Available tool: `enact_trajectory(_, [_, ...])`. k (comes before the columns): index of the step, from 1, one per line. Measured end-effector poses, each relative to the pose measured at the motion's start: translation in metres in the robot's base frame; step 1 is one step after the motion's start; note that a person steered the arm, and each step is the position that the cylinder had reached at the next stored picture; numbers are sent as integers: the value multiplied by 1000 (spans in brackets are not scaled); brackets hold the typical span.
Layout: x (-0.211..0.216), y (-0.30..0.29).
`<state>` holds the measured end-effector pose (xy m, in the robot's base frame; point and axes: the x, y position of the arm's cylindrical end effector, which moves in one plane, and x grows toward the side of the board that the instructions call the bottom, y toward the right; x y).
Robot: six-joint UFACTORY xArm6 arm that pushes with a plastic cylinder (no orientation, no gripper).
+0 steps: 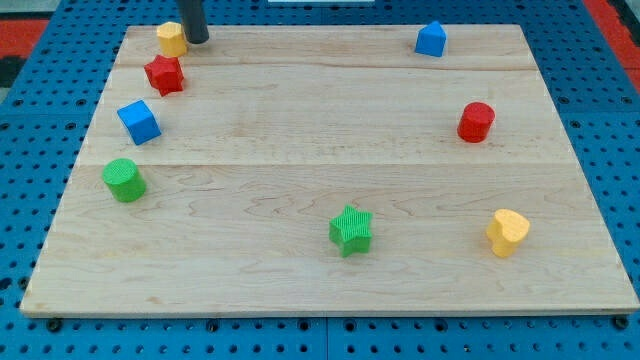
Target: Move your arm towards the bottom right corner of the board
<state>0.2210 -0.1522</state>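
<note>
My tip (196, 39) is moving at the board's top left, just right of a yellow block (171, 39) and nearly touching it. A red star block (164, 74) lies just below the yellow one. A blue cube (138, 122) and a green cylinder (124, 180) sit further down the left side. A green star block (351, 230) lies at the bottom centre. A yellow heart-shaped block (507, 232) sits nearest the bottom right corner. A red cylinder (476, 122) is at the right, and a blue house-shaped block (431, 39) is at the top right.
The wooden board (330, 290) lies on a blue perforated table (30, 150). The board's edges show on all sides. A red area (15, 30) lies beyond the table at the top left.
</note>
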Motion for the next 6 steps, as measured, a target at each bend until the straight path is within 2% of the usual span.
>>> enact_trajectory(1, [32, 98])
enact_trajectory(2, [87, 181])
enact_trajectory(4, [172, 296])
enact_trajectory(5, [213, 311])
enact_trajectory(6, [264, 391])
